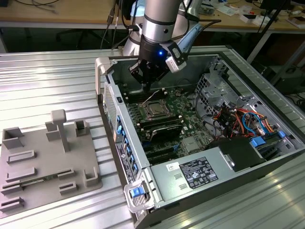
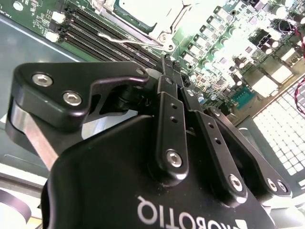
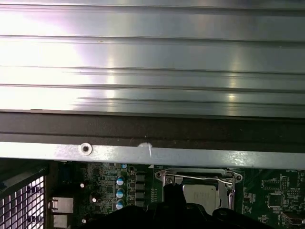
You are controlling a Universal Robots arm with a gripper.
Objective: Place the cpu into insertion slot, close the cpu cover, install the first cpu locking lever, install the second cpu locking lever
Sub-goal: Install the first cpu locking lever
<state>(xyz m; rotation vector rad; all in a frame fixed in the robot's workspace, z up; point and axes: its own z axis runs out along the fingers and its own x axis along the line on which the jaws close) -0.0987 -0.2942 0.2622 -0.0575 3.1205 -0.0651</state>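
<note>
The cpu (image 3: 201, 193) lies in the insertion slot (image 1: 155, 110) on the green board, its silvery top bright in the second wrist view (image 2: 138, 8). The cpu cover (image 3: 165, 180) is down around it as a silvery frame. A thin wire locking lever (image 2: 125, 41) stands loose beside the socket; in the exterior view the lever (image 1: 153, 97) angles up off the board. My gripper (image 1: 147, 88) hangs just above the socket's far edge, close to that lever. In the second wrist view my gripper (image 2: 167, 64) is shut, with nothing seen between its fingers.
The open computer case (image 1: 110, 102) lies on a ribbed metal table. Black memory slots (image 1: 159, 129), a drive cage (image 1: 212, 86), bundled cables (image 1: 243, 119) and a power supply (image 1: 190, 174) crowd the inside. A grey fixture plate (image 1: 47, 157) sits at the exterior view's left.
</note>
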